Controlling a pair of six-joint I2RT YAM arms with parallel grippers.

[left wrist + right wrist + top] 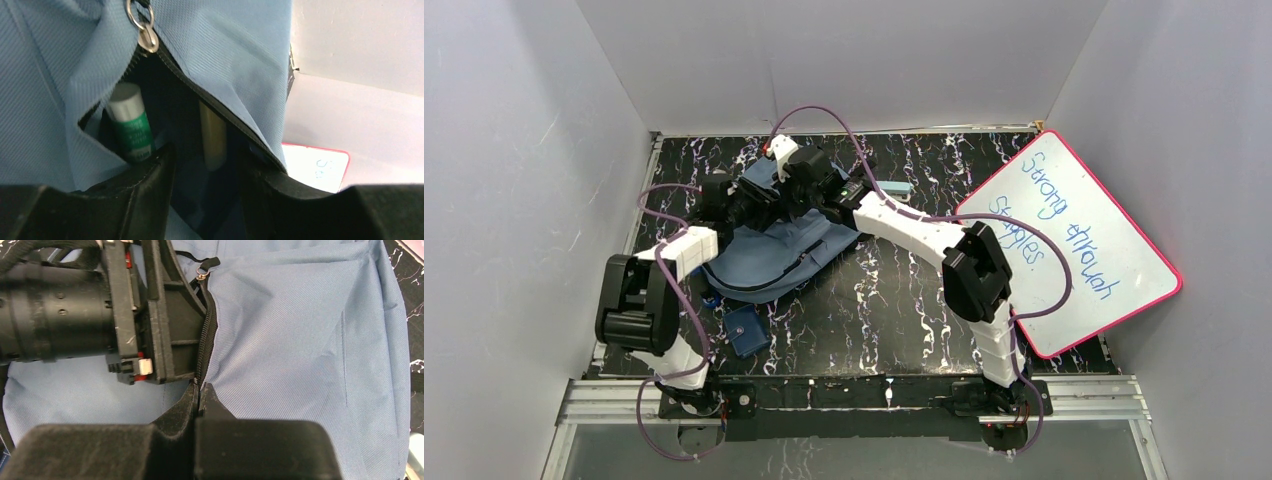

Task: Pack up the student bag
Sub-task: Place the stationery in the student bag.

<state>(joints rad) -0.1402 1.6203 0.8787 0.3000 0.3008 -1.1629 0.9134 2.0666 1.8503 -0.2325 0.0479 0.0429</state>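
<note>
The student bag (774, 255) is a slate-blue backpack lying at the left centre of the table, and both grippers work at its top edge. My left gripper (206, 155) stands open at the mouth of the unzipped compartment with nothing between its fingers. Inside that opening lie a green-and-white glue stick (130, 125) and a yellowish stick-shaped thing (212, 135). A metal zipper pull (143, 32) hangs above the opening. My right gripper (200, 389) is shut on the bag's zipper edge (204, 340), right beside the left gripper's black body (150, 315).
A small dark-blue pouch (746, 330) lies on the table near the left arm's base. A whiteboard with a pink rim (1074, 240) leans at the right. Grey walls enclose the table on three sides. Purple cables loop over both arms.
</note>
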